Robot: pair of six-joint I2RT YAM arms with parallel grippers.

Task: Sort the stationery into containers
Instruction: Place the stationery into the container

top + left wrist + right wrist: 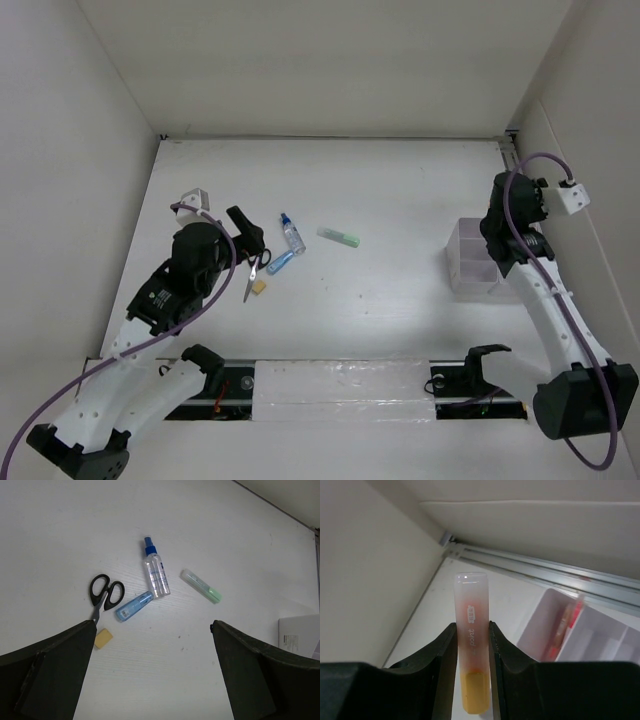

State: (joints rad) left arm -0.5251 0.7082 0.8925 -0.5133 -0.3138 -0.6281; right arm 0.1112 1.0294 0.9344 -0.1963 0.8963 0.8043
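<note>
Fingers (442,665) of right gripper (471,626) clamped on orange marker (470,597), frosted cap jutting past fingertips, arm raised beside organiser (468,262) at table's right, left gripper (152,625) spread wide above scissors (104,594), spray bottle (156,572), eraser (103,638)

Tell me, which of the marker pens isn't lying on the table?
The orange marker: the right tool grips it in the air, while the green marker and blue marker lie flat on the table.
</note>
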